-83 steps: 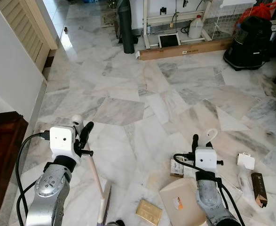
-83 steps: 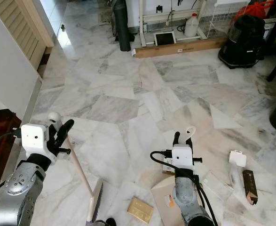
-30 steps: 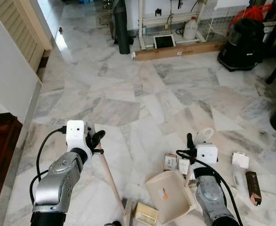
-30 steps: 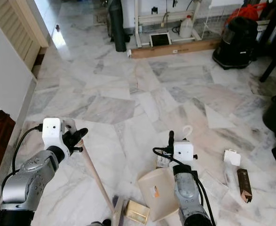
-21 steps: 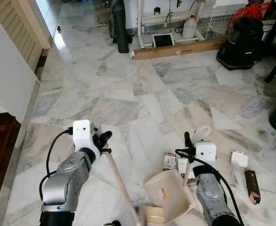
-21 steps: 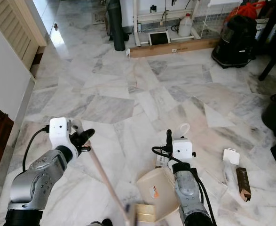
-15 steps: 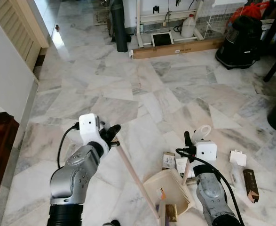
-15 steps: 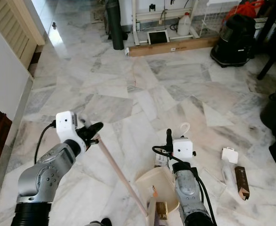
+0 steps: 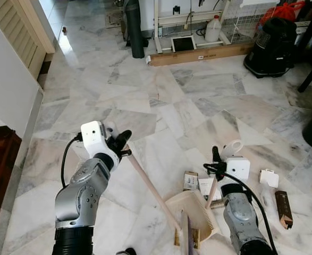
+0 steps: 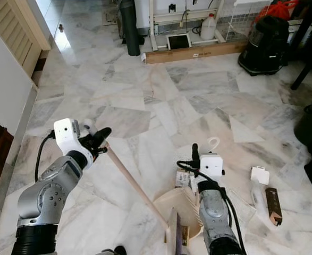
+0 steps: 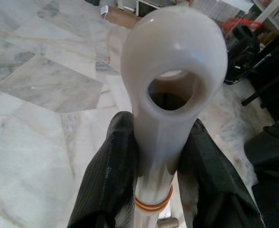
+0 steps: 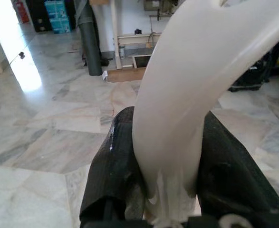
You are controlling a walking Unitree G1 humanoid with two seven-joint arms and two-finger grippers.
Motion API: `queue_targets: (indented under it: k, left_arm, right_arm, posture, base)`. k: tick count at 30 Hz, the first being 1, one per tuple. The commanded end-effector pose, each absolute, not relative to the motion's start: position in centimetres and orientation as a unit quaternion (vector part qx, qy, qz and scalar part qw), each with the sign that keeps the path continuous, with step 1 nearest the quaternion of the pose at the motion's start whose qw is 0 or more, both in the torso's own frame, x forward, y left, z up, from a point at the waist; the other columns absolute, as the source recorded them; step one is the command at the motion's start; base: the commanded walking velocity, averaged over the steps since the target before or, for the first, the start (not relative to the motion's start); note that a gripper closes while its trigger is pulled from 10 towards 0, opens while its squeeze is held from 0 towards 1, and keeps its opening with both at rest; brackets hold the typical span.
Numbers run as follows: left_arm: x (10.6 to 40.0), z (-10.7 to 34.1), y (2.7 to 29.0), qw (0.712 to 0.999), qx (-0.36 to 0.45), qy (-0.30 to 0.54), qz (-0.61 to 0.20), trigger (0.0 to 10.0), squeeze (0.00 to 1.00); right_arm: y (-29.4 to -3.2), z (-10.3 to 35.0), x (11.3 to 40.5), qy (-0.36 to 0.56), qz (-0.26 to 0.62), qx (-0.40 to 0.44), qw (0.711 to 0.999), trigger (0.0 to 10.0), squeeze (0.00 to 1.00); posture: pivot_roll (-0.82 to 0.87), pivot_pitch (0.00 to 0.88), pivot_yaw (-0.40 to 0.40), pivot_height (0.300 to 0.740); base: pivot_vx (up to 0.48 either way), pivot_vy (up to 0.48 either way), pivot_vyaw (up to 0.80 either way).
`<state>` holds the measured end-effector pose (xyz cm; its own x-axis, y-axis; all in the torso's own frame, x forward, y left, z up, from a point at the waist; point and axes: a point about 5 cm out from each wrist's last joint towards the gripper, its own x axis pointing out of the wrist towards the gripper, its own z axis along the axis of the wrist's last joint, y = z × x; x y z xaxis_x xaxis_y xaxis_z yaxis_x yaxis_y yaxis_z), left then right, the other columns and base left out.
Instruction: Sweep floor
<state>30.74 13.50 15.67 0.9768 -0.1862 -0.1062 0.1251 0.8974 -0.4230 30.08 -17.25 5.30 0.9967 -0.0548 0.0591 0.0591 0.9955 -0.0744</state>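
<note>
The left gripper (image 9: 121,144) is clamped tight on the top of the broom handle (image 9: 148,186), its two black fingers (image 11: 111,175) pressed against either side of the pale shaft just below the hanging loop, and the handle slants down and to the right across the marble floor (image 9: 161,101) to the broom head (image 9: 186,241), which stands at the mouth of the dustpan (image 9: 194,212). The right gripper (image 9: 218,166) is closed on the dustpan's upright handle (image 12: 177,118), holding the cream pan low on the tiles near the robot's feet, mouth turned toward the broom. A small tan box (image 9: 194,240) sits right at the pan's lip beside the bristles, so this looks like the gathering stroke, litter being pushed into the pan. There is more to do: two small printed cartons (image 9: 198,183) lie just beyond the pan, and off to the right a white piece (image 9: 269,178) and a brown carton (image 9: 283,209) wait on the floor, well apart from the broom. The next move probably calls for a short firm drag of the bristles into the pan while the right arm keeps the lip flat on the marble, then a reposition toward the right-hand litter. Far off, a long cardboard box (image 9: 198,53), a black vacuum cleaner (image 9: 272,45) and a white jug (image 9: 213,29) stand against the wall.
</note>
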Motion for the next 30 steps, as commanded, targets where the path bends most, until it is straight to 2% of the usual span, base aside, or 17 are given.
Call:
queue_targets:
  k: [1,5,7,13,21,27,30]
  left_arm:
    - [30.6,16.2,13.5,0.967,-0.233,0.054,-0.090,10.0,0.00]
    - [30.7,16.2,13.3,0.968,-0.232,0.047,-0.088,10.0,0.00]
    - [30.7,17.0,13.8,0.969,-0.236,0.017,-0.072,10.0,0.00]
    - [30.5,19.5,16.4,0.976,-0.204,-0.072,-0.022,10.0,0.00]
    - [29.4,22.8,20.9,0.960,-0.190,-0.197,0.064,10.0,0.00]
    - [29.0,22.8,22.0,0.968,-0.131,-0.196,0.086,10.0,0.00]
    - [29.4,20.9,22.5,0.988,-0.054,-0.126,0.075,10.0,0.00]
  right_arm:
    - [-16.6,3.0,29.0,0.036,-0.043,0.017,0.998,10.0,0.00]
    - [-17.2,3.1,29.1,0.037,-0.066,0.045,0.996,10.0,0.00]
    - [-17.3,3.1,29.2,0.036,-0.068,0.047,0.996,10.0,0.00]
    - [-17.2,3.1,29.2,0.039,-0.063,0.048,0.996,10.0,0.00]
    - [-17.0,2.9,29.2,0.045,-0.062,0.060,0.995,10.0,0.00]
    - [-16.9,2.9,29.2,0.046,-0.059,0.059,0.995,10.0,0.00]
    - [-16.9,3.0,29.2,0.046,-0.053,0.052,0.996,10.0,0.00]
  posture:
    - [0.01,0.141,0.081,0.740]
    - [0.01,0.141,0.081,0.740]
    - [0.01,0.141,0.081,0.740]
    - [0.02,0.144,0.082,0.740]
    - [0.03,0.147,0.081,0.740]
    - [0.03,0.144,0.079,0.740]
    - [0.03,0.145,0.078,0.740]
  base:
    - [0.000,0.000,0.00]
    - [0.000,0.000,0.00]
    - [0.000,0.000,0.00]
    - [0.000,0.000,0.00]
    - [0.000,0.000,0.00]
    - [0.000,0.000,0.00]
    - [0.000,0.000,0.00]
